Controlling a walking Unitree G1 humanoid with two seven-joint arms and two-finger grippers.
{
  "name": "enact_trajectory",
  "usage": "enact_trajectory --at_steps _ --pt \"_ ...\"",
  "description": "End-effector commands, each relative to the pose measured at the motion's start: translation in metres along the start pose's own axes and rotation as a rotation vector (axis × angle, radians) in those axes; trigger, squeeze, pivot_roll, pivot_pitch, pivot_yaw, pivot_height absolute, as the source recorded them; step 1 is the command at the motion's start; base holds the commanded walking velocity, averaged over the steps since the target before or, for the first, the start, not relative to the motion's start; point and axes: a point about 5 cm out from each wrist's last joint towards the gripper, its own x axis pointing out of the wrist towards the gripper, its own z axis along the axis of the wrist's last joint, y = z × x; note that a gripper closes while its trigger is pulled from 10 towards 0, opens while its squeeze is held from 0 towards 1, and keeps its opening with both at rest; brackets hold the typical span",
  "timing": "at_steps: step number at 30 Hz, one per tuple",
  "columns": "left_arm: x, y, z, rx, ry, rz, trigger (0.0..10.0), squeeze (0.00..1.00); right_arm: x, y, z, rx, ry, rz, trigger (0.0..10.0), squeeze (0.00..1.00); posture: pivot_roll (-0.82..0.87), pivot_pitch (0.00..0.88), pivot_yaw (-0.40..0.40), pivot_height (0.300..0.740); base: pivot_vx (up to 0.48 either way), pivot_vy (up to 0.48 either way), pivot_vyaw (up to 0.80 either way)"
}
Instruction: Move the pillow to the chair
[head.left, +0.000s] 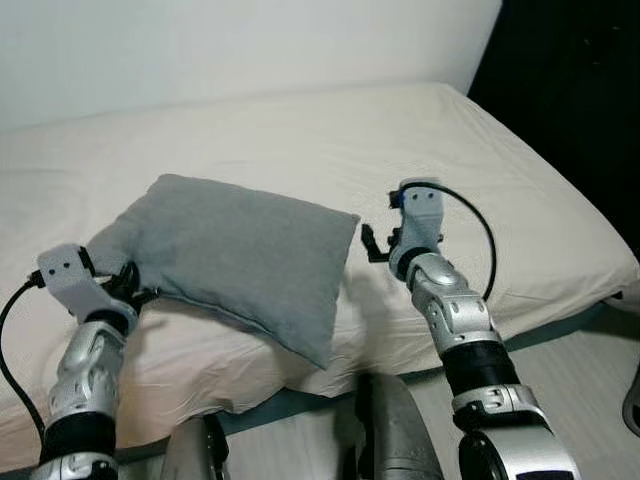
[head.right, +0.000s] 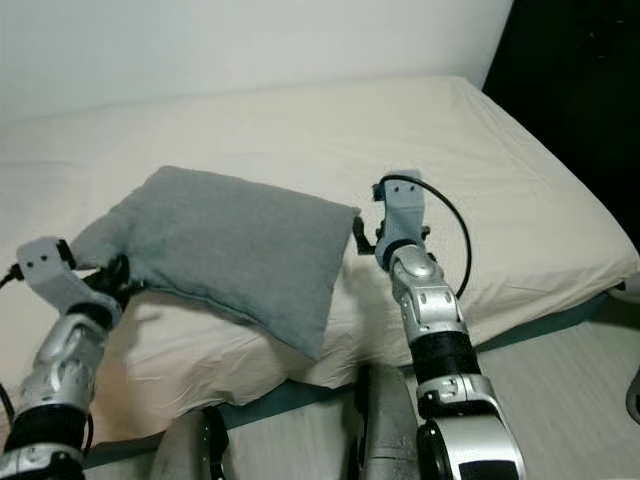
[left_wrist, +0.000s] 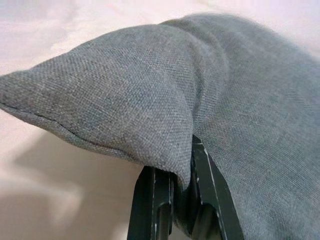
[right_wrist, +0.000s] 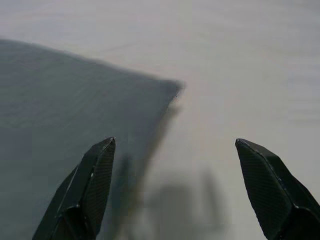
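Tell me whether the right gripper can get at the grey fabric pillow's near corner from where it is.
Probably yes. The right gripper is open, beside the grey fabric pillow on the cream bed, with nothing between them. The left gripper already pinches the opposite end.

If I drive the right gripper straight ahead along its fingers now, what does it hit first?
Probably the bed's cream sheet. The right gripper is open, and the pillow's right corner lies just to its left finger's side, so that finger might brush it; depth is unclear.

Grey fabric pillow (head.left: 240, 255), flat, tilted, on the bed (head.left: 480, 180)
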Motion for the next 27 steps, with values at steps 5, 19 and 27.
enact_trajectory --at_steps 5,19,27 --pt "-0.005 -0.017 0.001 0.009 -0.018 -0.051 0.0 0.00 0.008 0.009 -0.016 0.256 0.101 0.032 10.0 0.00 -0.03 0.149 -0.034 0.562 0.000 0.000 0.00" --pt "-0.012 -0.050 -0.003 0.015 0.000 -0.136 0.0 0.00 0.013 0.023 -0.045 0.629 0.234 0.115 10.0 0.00 -0.03 0.152 -0.034 0.562 0.000 0.000 0.00" --pt "-0.012 -0.059 -0.004 0.011 0.012 -0.154 0.0 0.00 0.012 0.032 -0.057 0.778 0.254 0.227 10.0 0.00 -0.03 0.156 -0.033 0.562 0.000 0.000 0.00"
